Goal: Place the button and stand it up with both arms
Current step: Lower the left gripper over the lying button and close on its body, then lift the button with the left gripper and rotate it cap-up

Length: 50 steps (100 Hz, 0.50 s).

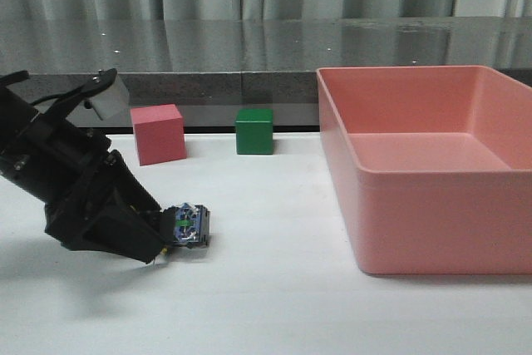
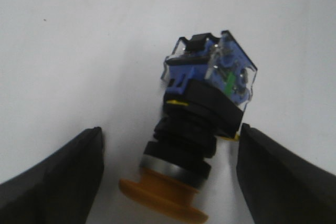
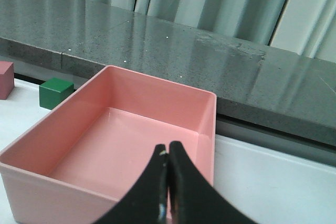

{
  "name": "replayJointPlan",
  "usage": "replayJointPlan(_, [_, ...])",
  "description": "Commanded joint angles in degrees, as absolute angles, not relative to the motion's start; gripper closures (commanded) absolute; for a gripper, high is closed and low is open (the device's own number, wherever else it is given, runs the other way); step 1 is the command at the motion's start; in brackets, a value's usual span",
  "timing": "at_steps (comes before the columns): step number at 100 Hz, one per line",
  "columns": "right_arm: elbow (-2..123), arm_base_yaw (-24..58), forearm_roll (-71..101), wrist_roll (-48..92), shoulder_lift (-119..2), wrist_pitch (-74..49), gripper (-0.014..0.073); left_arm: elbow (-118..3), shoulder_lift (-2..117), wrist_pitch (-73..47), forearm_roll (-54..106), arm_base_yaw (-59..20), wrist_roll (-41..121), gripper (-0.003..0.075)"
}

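Note:
The button [image 1: 189,226] lies on its side on the white table at the front left, its clear bluish base pointing right. In the left wrist view the button [image 2: 199,124] shows its yellow cap nearest the camera, then the black collar and the blue base. My left gripper [image 1: 170,234] is low at the table, open, with a finger on each side of the button [image 2: 170,129]; one finger is close to or touching the collar and the other stands apart. My right gripper [image 3: 168,146] is shut and empty in front of the pink bin; it is out of the front view.
A large pink bin [image 1: 399,72] stands at the right, empty inside, also in the right wrist view [image 3: 157,74]. A pink cube [image 1: 158,133] and a green cube [image 1: 253,130] stand at the back of the table. A grey ledge runs behind.

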<state>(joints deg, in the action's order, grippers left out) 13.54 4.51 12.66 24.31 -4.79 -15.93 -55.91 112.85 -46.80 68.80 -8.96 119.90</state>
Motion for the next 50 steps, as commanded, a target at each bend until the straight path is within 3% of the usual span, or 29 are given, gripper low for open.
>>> replayJointPlan(1, [15.0,4.2,13.0,24.3,-5.5,-12.0,0.0707,-57.0,111.5,-48.7,70.5,-8.9,119.9,0.0237])
replayJointPlan(11, [15.0,4.2,13.0,24.3,-5.5,-12.0,0.0707,-57.0,111.5,-48.8,70.5,-8.9,119.9,0.0374])
replayJointPlan(26, [15.0,4.2,13.0,24.3,-5.5,-12.0,0.0707,-57.0,111.5,-49.8,68.8,-8.9,119.6,0.0741])
replayJointPlan(50, [15.0,4.2,13.0,24.3,-5.5,-12.0,0.0707,-57.0,106.8,-50.7,63.0,-8.9,118.4,0.0739])
